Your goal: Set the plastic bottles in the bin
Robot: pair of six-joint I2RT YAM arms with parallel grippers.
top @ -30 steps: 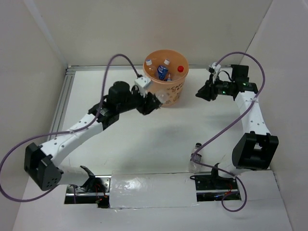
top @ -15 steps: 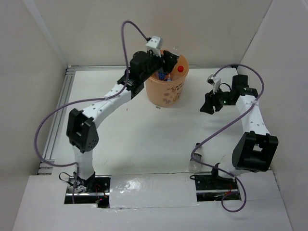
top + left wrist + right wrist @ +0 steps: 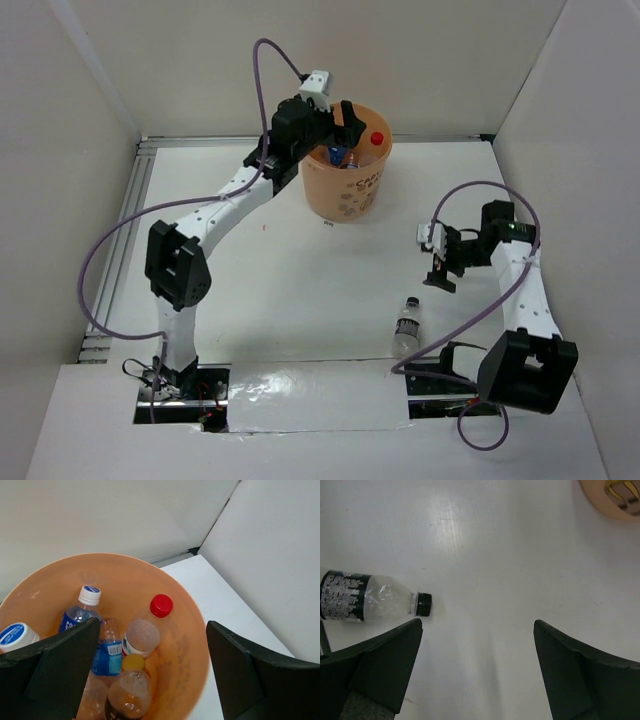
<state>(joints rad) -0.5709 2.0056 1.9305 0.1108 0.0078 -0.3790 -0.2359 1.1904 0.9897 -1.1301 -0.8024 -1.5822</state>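
Note:
The pale-orange bin (image 3: pixel 347 190) stands at the back of the table with several plastic bottles in it. In the left wrist view I see a blue-labelled bottle with a white cap (image 3: pixel 80 614), a red-capped one (image 3: pixel 149 626) and an orange-tinted one (image 3: pixel 127 692) inside the bin (image 3: pixel 192 645). My left gripper (image 3: pixel 339 127) (image 3: pixel 152 675) hangs open over the bin's rim, with nothing between its fingers. One clear bottle with a black label and black cap (image 3: pixel 405 328) (image 3: pixel 362 600) lies on the table near the front. My right gripper (image 3: pixel 438 270) (image 3: pixel 477 670) hovers open above the table just beside that bottle's cap.
White walls close in the table on the left, back and right. A metal rail (image 3: pixel 125 230) runs along the left edge. Purple cables loop from both arms, one (image 3: pixel 440 345) passing near the lying bottle. The bin's foot (image 3: pixel 615 500) shows at the right wrist view's top corner.
My left arm swung up from beside the bin to above its rim and its jaws opened wide. My right arm moved from farther back towards the lying bottle, jaws wider.

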